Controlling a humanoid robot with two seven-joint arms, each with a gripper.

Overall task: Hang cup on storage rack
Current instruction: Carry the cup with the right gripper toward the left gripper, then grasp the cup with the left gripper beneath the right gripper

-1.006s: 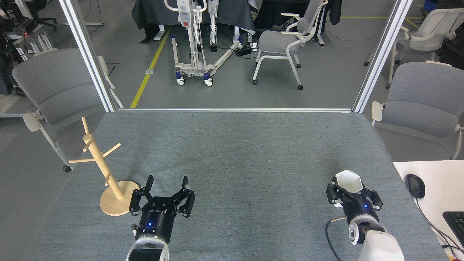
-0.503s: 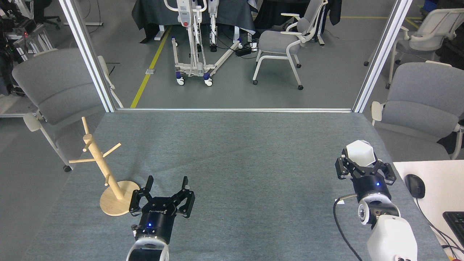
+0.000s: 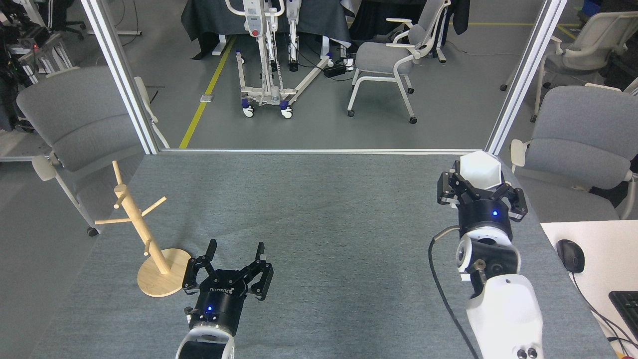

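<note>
White, glazed-looking cup (image 3: 479, 169), likely light, brittle, slippery, clamped by faceted sides in right claw (image 3: 480, 185), far right above table (image 3: 324, 209); left claw (image 3: 234, 259) spread apart near wooden storage rack (image 3: 144, 234).

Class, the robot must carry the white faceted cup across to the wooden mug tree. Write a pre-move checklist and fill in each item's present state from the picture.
1. Small white cup with hexagonal rim gripped in the right gripper: ok, fingers closed around its lower part.
2. Cup lifted off the grey table: ok.
3. Light wooden mug tree with round disc base upright with free pegs: ok, nothing hangs on it.
4. Table between cup and rack free of obstacles: ok.
5. Left gripper out of the way: not ok, it sits open right beside the rack's base.
6. Cup handle position: cannot tell, no handle visible.
</note>
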